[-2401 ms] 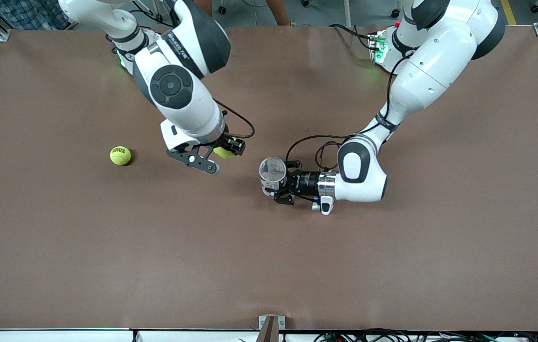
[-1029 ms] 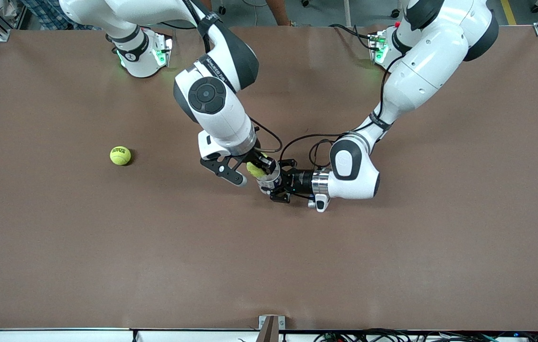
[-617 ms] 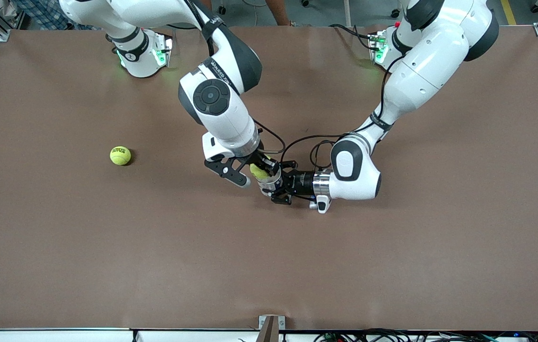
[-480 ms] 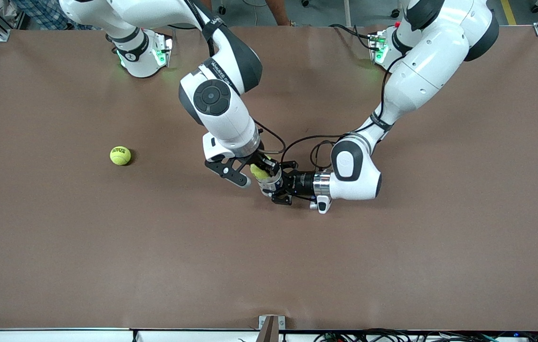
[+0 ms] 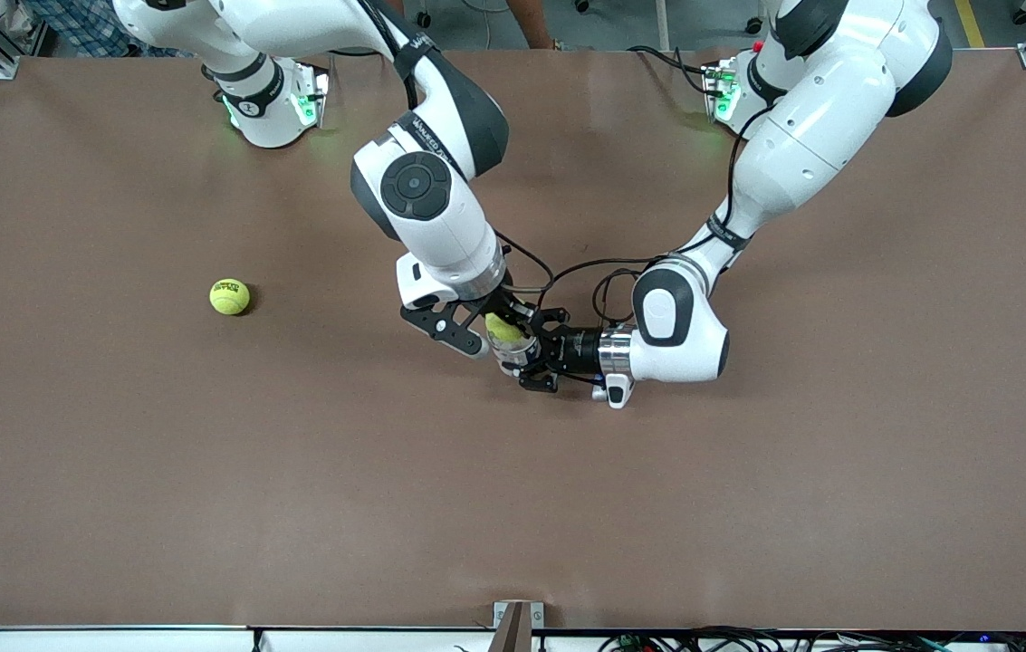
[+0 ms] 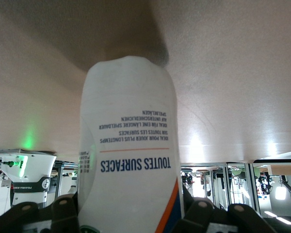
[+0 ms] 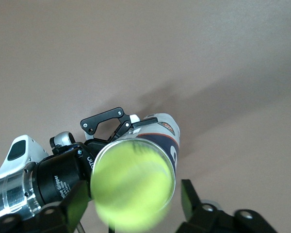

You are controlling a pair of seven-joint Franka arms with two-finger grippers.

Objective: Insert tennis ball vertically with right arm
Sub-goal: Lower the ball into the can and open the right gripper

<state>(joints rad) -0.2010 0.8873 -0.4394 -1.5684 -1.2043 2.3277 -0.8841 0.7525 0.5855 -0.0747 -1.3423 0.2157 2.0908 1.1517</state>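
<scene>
Right gripper (image 5: pixel 506 328): over can mouth, jaws opening to release ball
Ball (image 7: pixel 132 183): at open top of can
Left gripper (image 5: pixel 532 355): jaws clamped on can
Can (image 6: pixel 128 155): upright, mid-table
Spare ball (image 5: pixel 229 296): toward right arm's end

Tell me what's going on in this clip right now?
The left gripper holds a ball can upright, mouth up, over the middle of the table. The right gripper is over the can's mouth with a tennis ball, which sits at the opening. A second tennis ball lies toward the right arm's end of the table.
</scene>
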